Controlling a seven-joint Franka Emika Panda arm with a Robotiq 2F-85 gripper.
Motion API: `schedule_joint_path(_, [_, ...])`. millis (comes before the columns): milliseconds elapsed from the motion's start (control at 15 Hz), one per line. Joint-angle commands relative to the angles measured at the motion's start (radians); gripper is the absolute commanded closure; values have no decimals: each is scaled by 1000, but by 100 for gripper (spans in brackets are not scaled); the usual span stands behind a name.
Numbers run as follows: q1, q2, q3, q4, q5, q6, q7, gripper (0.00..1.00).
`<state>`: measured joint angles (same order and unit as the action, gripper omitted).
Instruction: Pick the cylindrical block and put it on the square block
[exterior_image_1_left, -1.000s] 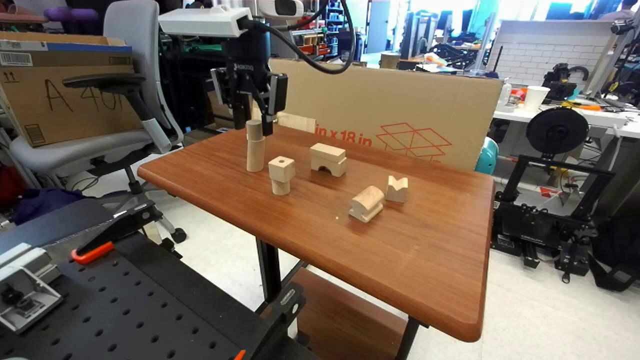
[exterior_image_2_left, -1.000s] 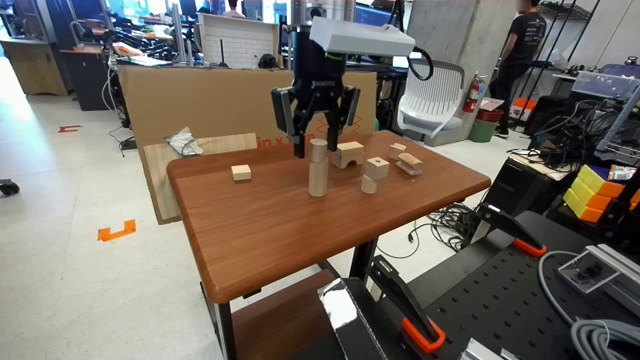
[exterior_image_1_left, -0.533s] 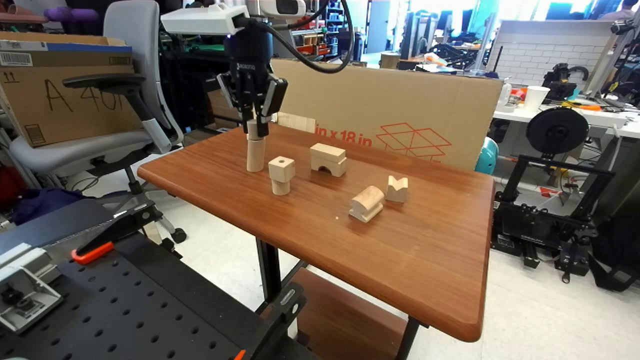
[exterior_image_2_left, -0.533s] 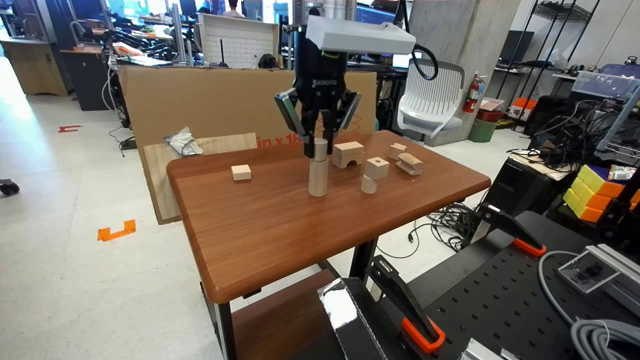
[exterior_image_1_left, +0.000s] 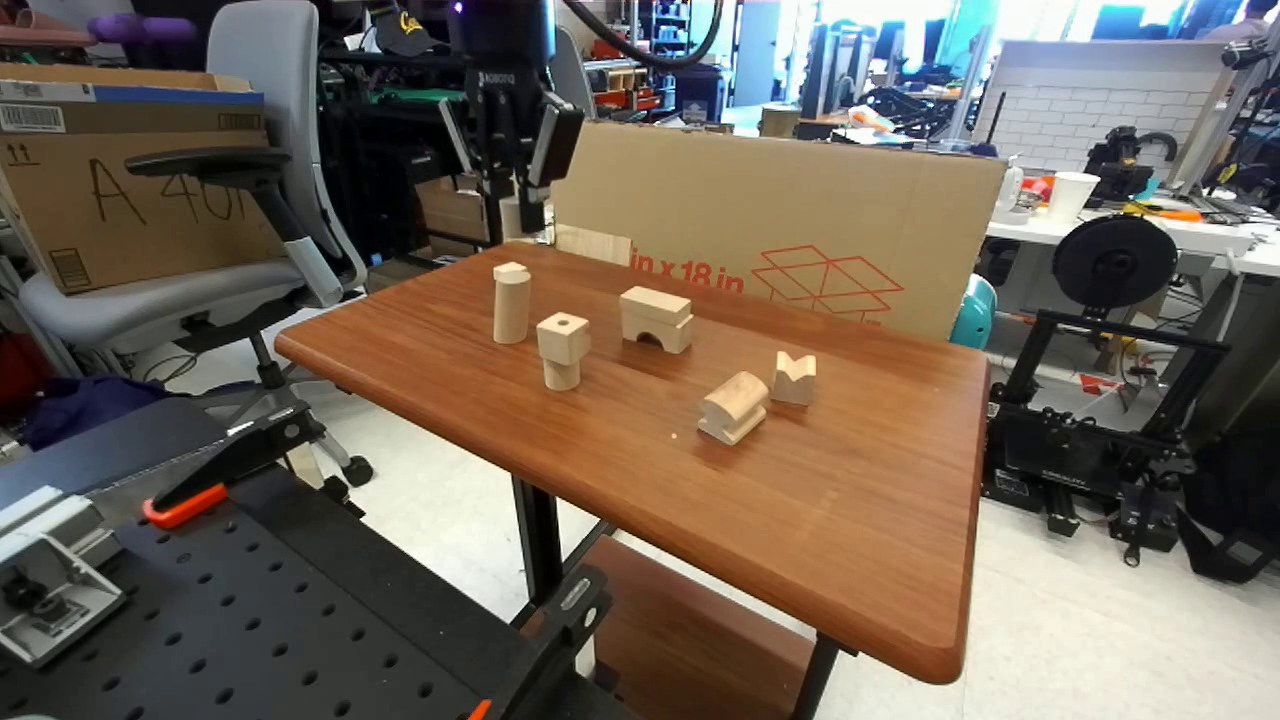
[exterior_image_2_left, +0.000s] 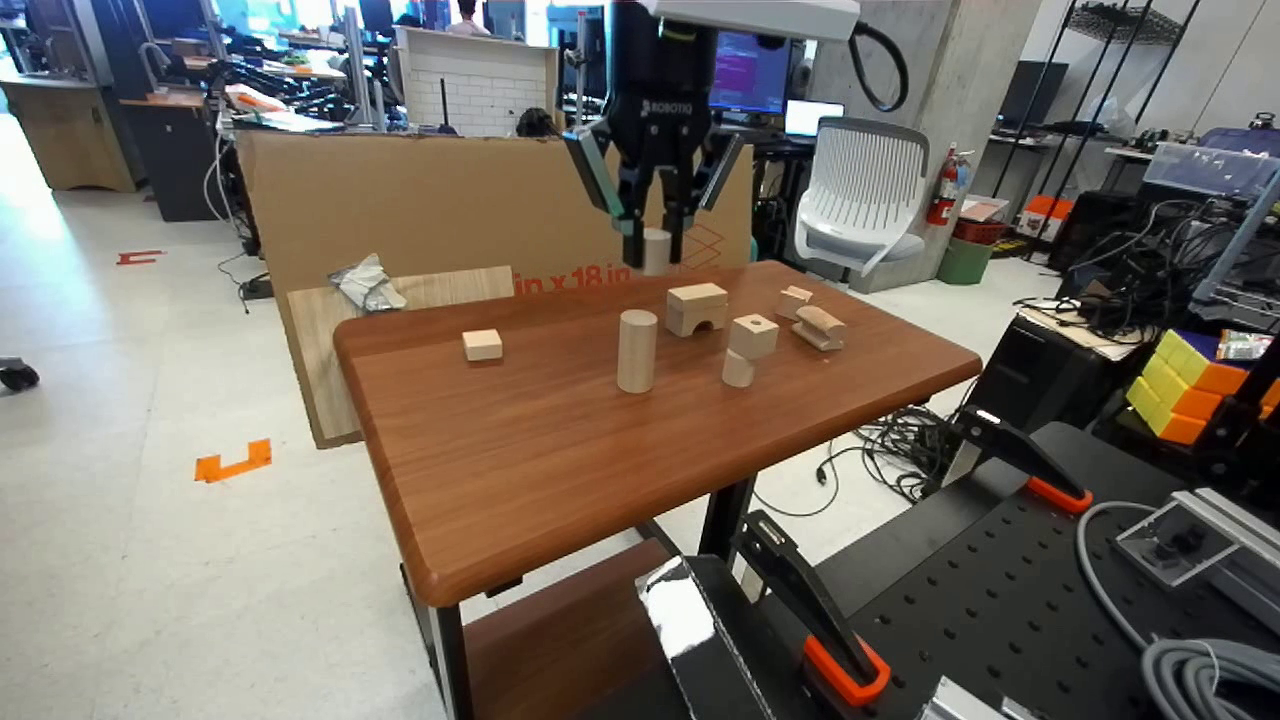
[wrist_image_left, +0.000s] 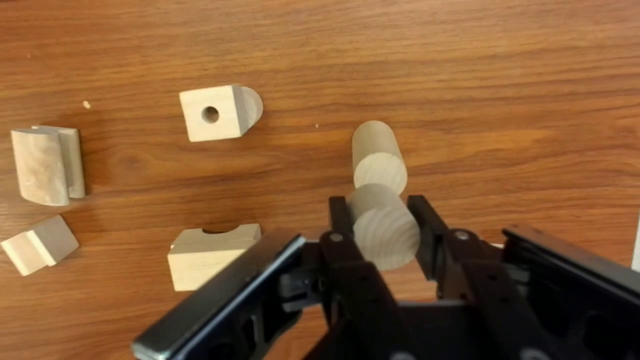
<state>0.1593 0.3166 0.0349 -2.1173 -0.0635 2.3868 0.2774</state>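
Jaws clamp the cylindrical block (wrist_image_left: 386, 239) from nine and three o'clock in the wrist view; pale, unpainted and short, with curved grain across its round end, it hangs upright between them, clear of the worktop (exterior_image_2_left: 530, 435).

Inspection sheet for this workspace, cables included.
Surface: brown wooden table; tiny pale speck.
Job's things: short pale wooden cylinder, held aloft; pale wooden cube with round hole, likely the target, on a round pale wooden stub.
Clutter: all pale wood; tall cylinder, rectangular block on arched block, V-notched block, flat block, round-topped piece.
Gripper: black gripper holding the short cylinder.
Cables: black cable looped near the gripper; grey cable, coiled.
Surroundings: brown cardboard panel behind the table.
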Motion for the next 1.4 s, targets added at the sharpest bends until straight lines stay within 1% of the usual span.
schedule_joint_path(0, [-38, -88, 0, -57, 42, -12, -28, 92])
schedule_joint_path(133, [-64, -89, -5, -57, 67, -13, -41, 92])
schedule_joint_path(333, [-103, -57, -13, -41, 115, -36, -60, 92])
schedule_joint_path(533, [-127, -37, -20, -51, 142, -38, -70, 92])
schedule_joint_path(733, [-132, -26, -27, -67, 140, -31, -62, 92])
schedule_joint_path(1333, [-111, -26, -39, -107, 104, -1, -18, 92])
